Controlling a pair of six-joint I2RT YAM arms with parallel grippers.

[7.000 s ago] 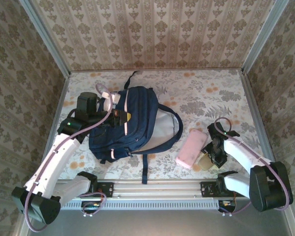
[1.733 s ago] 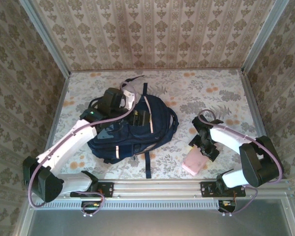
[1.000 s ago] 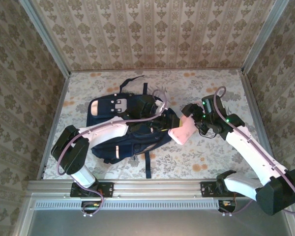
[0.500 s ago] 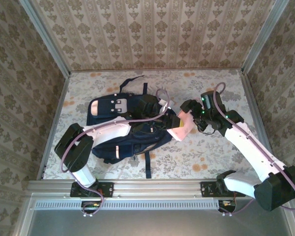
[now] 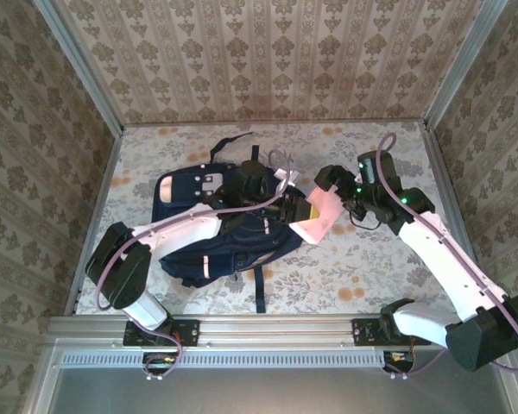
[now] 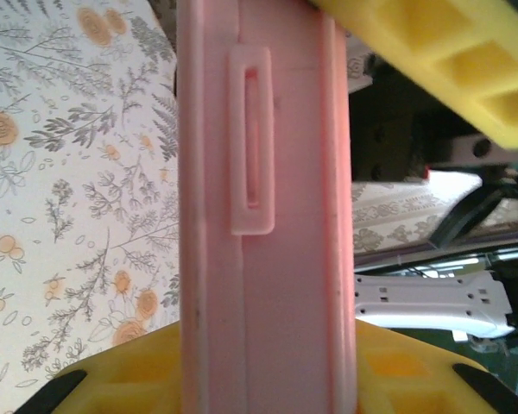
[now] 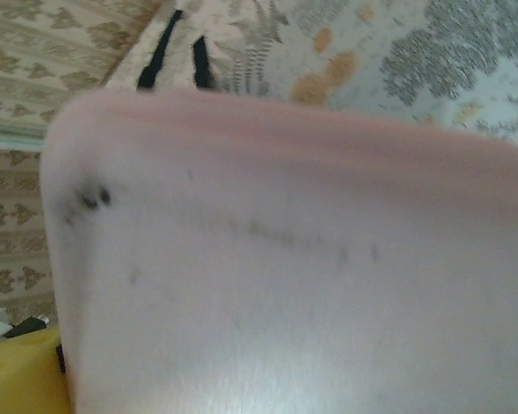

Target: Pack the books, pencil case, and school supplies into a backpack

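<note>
the pink pencil case [image 5: 317,222] hangs just beside the backpack's [image 5: 209,237] right edge, near the middle of the table [image 5: 371,267]. the left gripper [image 5: 297,210] has its yellow pads [image 6: 242,384] pinched across the case's narrow sides. the right gripper [image 5: 333,192] sits at its far end; whether it grips, i cannot tell. the case looks light, smooth and rigid, so mid-length is the safest hold

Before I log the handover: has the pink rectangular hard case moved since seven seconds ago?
Yes. The pink case moved away from the grey metal front rail, leftward toward the navy fabric backpack.
</note>
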